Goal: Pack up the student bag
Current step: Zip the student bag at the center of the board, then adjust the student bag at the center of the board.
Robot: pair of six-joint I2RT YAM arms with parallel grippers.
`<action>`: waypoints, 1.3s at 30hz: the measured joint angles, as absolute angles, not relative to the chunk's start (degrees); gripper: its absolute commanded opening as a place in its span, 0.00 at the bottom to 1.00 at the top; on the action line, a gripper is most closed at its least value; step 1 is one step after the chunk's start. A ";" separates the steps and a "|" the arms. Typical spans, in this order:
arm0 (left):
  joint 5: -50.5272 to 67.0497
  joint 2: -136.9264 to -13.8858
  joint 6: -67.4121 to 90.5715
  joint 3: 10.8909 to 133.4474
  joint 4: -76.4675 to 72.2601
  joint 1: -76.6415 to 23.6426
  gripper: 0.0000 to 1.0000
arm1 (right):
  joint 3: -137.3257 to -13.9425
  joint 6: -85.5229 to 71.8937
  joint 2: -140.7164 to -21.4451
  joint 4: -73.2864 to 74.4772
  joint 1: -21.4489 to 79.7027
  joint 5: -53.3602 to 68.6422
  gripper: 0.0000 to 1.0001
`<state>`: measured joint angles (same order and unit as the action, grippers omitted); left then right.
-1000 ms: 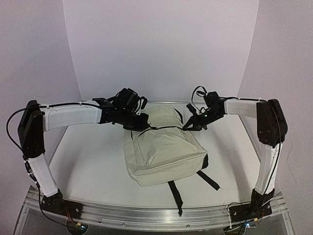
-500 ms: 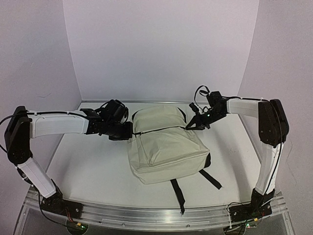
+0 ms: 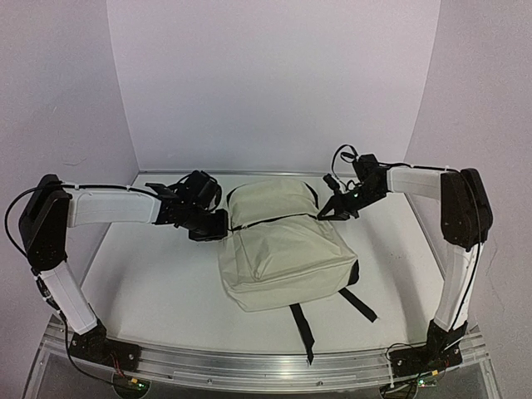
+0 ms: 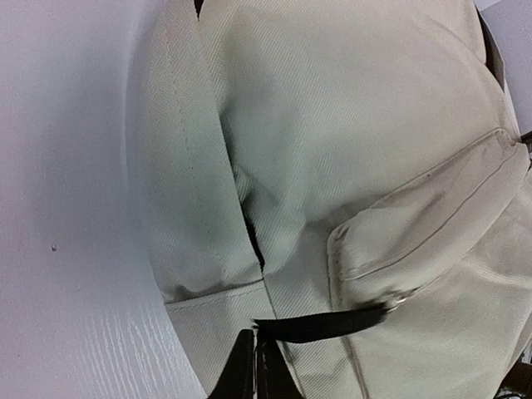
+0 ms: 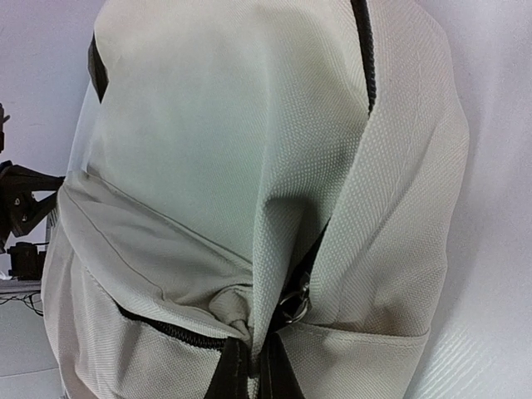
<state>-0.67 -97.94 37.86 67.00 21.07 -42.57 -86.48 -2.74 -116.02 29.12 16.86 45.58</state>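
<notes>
- While the bag (image 3: 278, 241) is seen from above lying on the desk (image 3: 158, 274), both grips are hidden.
- Left wrist: left tool (image 4: 256, 366) is shown clenched on a black pull (image 4: 324, 324).
- Right wrist: right tool (image 5: 253, 370) is clenched on bag fabric beside a ring (image 5: 295, 306).

The student bag (image 3: 278, 249) is plain cream with black straps (image 3: 298, 328); the table (image 3: 158, 283) is white.
</notes>
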 measured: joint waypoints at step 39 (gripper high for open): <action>20.75 -133.38 22.54 114.95 32.55 -27.49 0.38 | -70.60 20.35 -97.51 55.89 22.69 24.91 0.92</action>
